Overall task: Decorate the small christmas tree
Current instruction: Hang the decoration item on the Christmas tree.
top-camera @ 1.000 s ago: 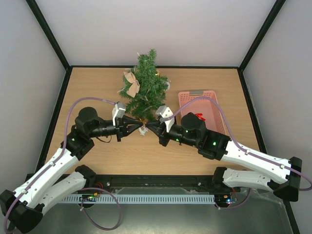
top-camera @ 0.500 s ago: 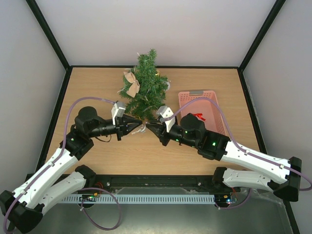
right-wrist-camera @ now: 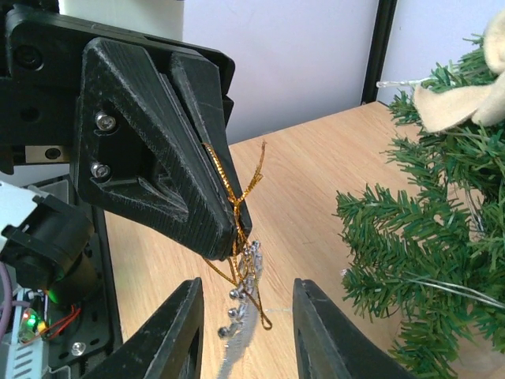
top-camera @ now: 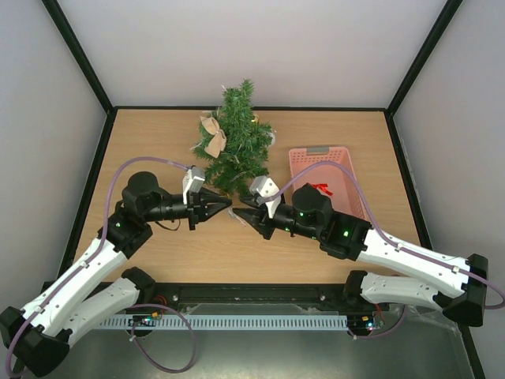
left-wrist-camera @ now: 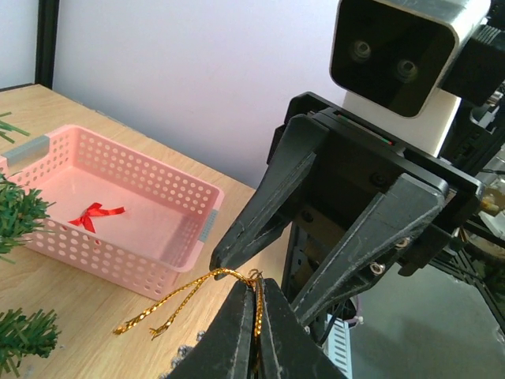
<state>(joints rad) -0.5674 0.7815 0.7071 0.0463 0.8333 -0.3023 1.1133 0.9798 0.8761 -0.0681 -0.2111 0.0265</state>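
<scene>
The small christmas tree (top-camera: 235, 142) stands at the back middle of the table with a beige bow (top-camera: 211, 139) on its left side. Just in front of it my left gripper (top-camera: 229, 204) is shut on the gold cord (left-wrist-camera: 183, 295) of a silver beaded ornament (right-wrist-camera: 246, 306). The ornament dangles below the left fingertips. My right gripper (right-wrist-camera: 246, 335) faces the left one, tips almost meeting. Its jaws stand open on either side of the hanging ornament and touch nothing. Green tree branches (right-wrist-camera: 418, 237) lie to the right in the right wrist view.
A pink basket (top-camera: 341, 162) sits at the right of the tree and holds a small red bow (left-wrist-camera: 95, 215). Black frame rails border the wooden table. My two arms angle inward from the near edge.
My right gripper has opened, letting go of the ornament, and drawn back slightly. The left gripper stays shut on the gold cord, shifted a little down and right.
</scene>
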